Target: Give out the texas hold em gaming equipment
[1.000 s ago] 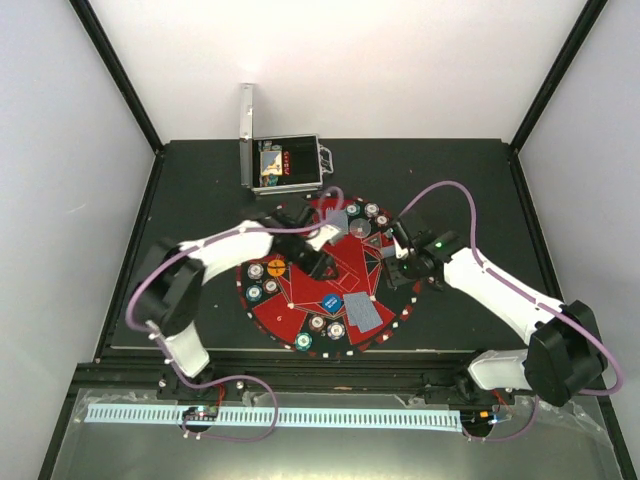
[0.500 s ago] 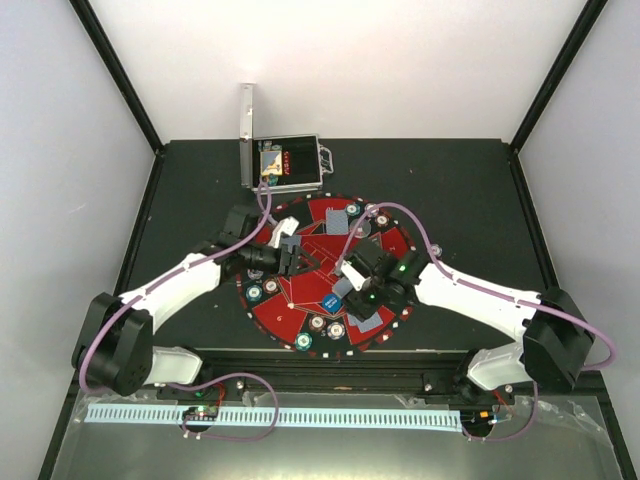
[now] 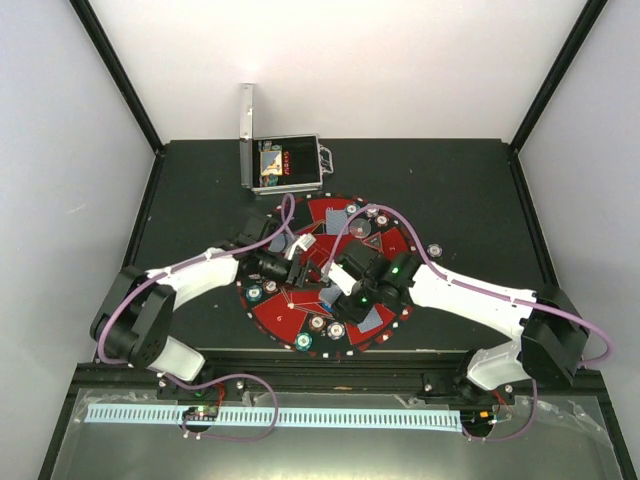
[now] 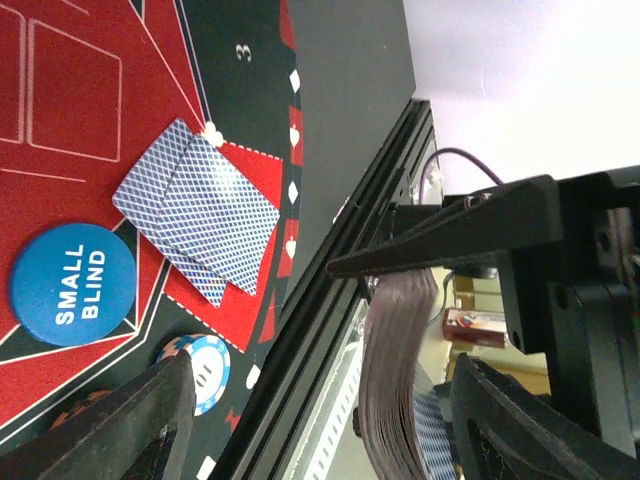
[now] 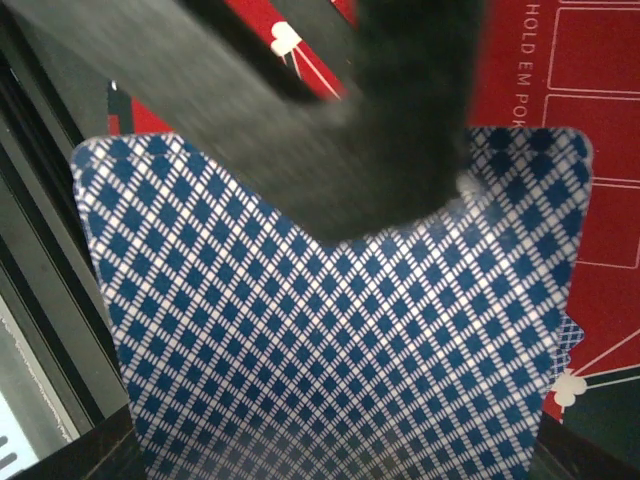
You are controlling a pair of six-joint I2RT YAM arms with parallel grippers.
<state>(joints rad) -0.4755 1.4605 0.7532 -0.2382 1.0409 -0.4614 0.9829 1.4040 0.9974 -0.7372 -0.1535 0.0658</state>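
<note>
My left gripper (image 3: pixel 296 254) is over the middle of the round mat and reaches with open fingers to a deck of blue-backed cards (image 3: pixel 303 245). In the left wrist view the deck (image 4: pixel 400 380) stands edge-on and bent against the right-hand finger (image 4: pixel 540 420). My right gripper (image 3: pixel 346 276) holds the deck from the right, and one finger (image 4: pixel 450 225) lies across its top end. In the right wrist view a card back (image 5: pixel 330 340) fills the frame, its own fingers wide apart at the bottom corners. A dark blurred shape (image 5: pixel 330 110) crosses the card.
The red-and-black mat (image 3: pixel 285 315) carries two dealt cards (image 4: pixel 200 225), a blue "small blind" disc (image 4: pixel 72 285), a teal-and-white chip (image 4: pixel 205 365) and several chips round its rim (image 3: pixel 303 342). More cards lie at the far side (image 3: pixel 337 213). The open silver case (image 3: pixel 285 165) stands behind. One chip (image 3: pixel 434 250) lies off the mat.
My right gripper swung from the mat's right edge to its middle. My left gripper drew back without the deck, then came right to meet the right gripper.
</note>
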